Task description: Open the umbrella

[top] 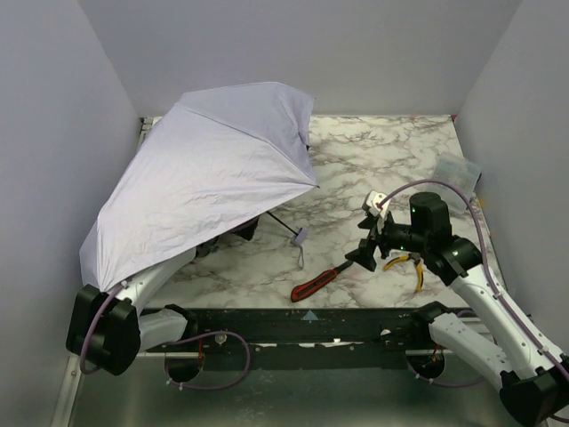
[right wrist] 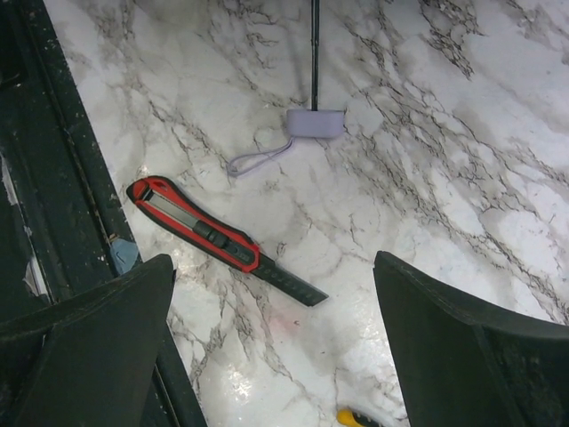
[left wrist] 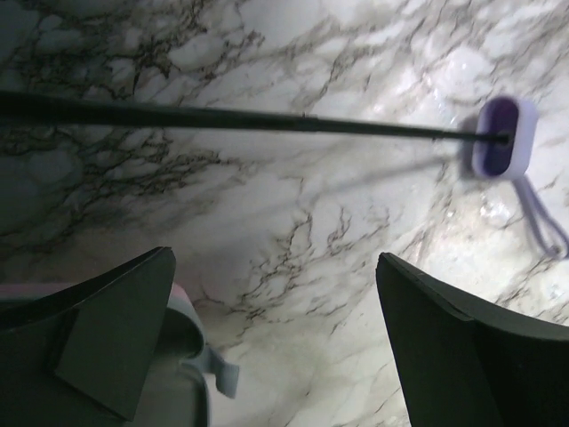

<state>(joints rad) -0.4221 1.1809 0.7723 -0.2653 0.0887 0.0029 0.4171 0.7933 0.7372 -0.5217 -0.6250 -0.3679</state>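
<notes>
umbrella point(top: 209, 173) spread open, upper left of top view, canopy tipped over the left arm; both claws wide and empty.
left gripper point(left wrist: 276, 267) hangs beside the shaft point(left wrist: 222, 117), right gripper point(right wrist: 274, 262) above the utility knife point(right wrist: 213, 236). likely light, fabric floppy, ribs thin and bendable; best grabbed at stiff shaft or block handle point(left wrist: 502, 138), not the canopy.
</notes>
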